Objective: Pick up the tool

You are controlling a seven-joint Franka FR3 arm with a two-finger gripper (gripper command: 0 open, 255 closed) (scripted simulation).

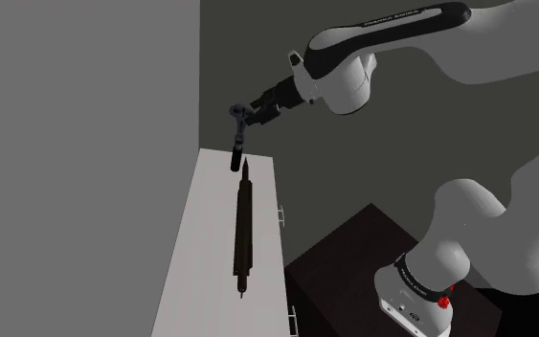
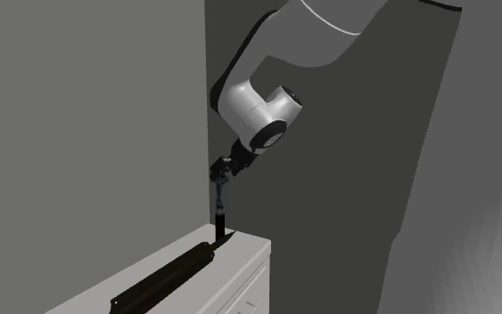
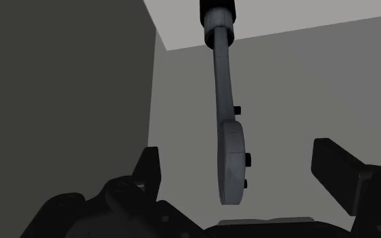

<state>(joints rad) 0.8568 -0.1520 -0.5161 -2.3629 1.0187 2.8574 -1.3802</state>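
The tool (image 1: 236, 139) is a grey ratchet wrench with a black handle. It hangs nearly upright, head up, over the far end of the white counter (image 1: 200, 249). Its handle end (image 2: 219, 227) sits right at the counter top; I cannot tell if it touches. My gripper (image 1: 249, 115) is at the tool's head (image 2: 221, 174), reaching in from the shoulder view's right. In the wrist view the head (image 3: 231, 162) lies between my fingers (image 3: 149, 169), which stand well apart and do not touch it. My gripper (image 3: 239, 157) is open.
A long dark bar-shaped object (image 1: 243, 225) lies lengthwise on the counter just below the tool, also visible as the dark bar (image 2: 164, 281). Grey walls (image 1: 85, 115) close the counter's left and far sides. The dark stand (image 1: 353, 258) is at lower right.
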